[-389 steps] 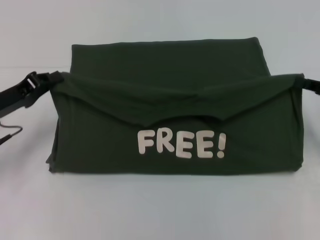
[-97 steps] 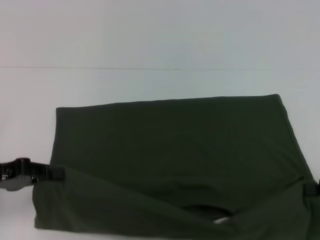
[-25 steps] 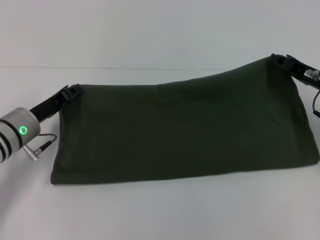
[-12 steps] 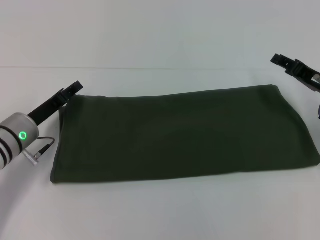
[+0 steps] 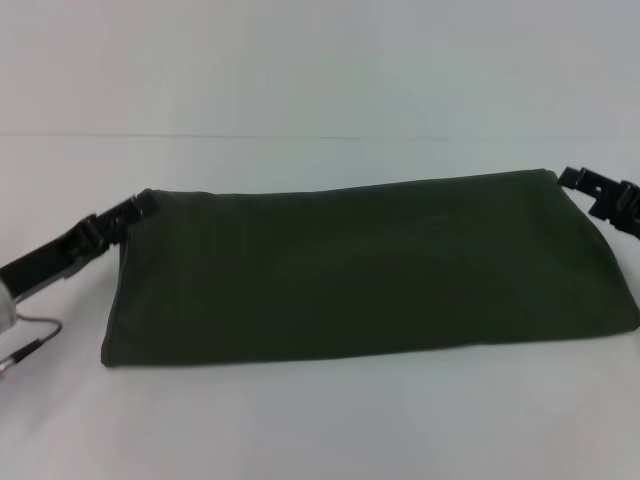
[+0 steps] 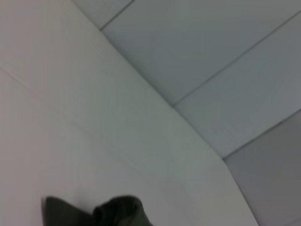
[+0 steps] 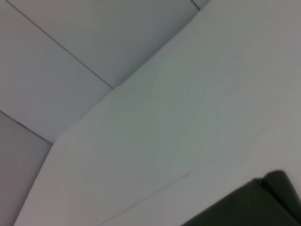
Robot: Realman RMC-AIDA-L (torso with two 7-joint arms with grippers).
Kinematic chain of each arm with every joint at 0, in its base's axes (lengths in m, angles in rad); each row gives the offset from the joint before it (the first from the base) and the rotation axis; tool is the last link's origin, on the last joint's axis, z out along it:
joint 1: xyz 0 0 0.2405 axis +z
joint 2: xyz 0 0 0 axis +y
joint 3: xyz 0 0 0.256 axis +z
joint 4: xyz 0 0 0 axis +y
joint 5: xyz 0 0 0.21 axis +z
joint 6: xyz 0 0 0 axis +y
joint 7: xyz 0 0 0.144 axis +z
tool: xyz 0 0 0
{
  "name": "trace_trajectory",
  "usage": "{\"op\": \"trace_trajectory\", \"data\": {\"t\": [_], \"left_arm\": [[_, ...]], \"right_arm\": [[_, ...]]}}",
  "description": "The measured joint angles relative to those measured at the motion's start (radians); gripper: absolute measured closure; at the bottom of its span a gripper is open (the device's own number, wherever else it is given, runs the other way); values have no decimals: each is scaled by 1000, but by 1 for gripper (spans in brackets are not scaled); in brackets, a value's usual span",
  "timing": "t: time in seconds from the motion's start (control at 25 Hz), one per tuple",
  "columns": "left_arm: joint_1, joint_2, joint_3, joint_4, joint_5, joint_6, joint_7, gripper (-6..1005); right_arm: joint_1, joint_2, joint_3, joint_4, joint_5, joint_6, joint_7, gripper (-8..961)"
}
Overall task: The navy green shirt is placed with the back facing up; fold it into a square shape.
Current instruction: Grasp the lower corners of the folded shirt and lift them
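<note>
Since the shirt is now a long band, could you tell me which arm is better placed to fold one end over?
Neither clearly: the left gripper and right gripper each sit at a far corner of the navy green shirt.

The navy green shirt (image 5: 370,270) is a plain dark olive green with no print showing. Both the left gripper (image 5: 140,205) and right gripper (image 5: 572,179) are black. The table (image 5: 320,420) is plain white.

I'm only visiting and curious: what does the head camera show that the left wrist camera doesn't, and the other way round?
Only the head view shows the whole folded navy green shirt lying as a long band on the white table, with the left gripper and right gripper at its far corners. The left wrist view, unlike the head view, shows the panelled wall. Both show the shirt and the table.
</note>
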Motion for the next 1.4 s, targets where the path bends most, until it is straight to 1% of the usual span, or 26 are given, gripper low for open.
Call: {"op": "trace_trajectory", "data": {"t": [0.08, 0.16, 0.24, 0.36, 0.52, 0.68, 1.04, 1.4], "left_arm": [[22, 8, 9, 60, 61, 80, -87, 155], [45, 15, 9, 104, 89, 136, -131, 121], [75, 24, 10, 152, 116, 178, -182, 120], [88, 34, 9, 185, 181, 208, -228, 118], [77, 40, 12, 199, 274, 245, -250, 116], [45, 48, 21, 189, 358, 245, -257, 116], [44, 49, 13, 188, 375, 189, -256, 116], [38, 49, 79, 166, 381, 194, -259, 118]], "right_arm": [[-23, -19, -36, -3, -1, -43, 29, 55], [-42, -37, -72, -5, -1, -88, 57, 39], [-58, -54, -97, -6, -1, -121, 78, 22], [-78, -66, -121, -6, -6, -147, 95, 22], [-86, -67, -123, -6, -22, -151, 96, 23], [-78, -67, -125, -6, -49, -152, 97, 25], [-71, -63, -127, -6, -63, -155, 97, 33], [-69, -64, -127, -6, -63, -163, 98, 42]]}}
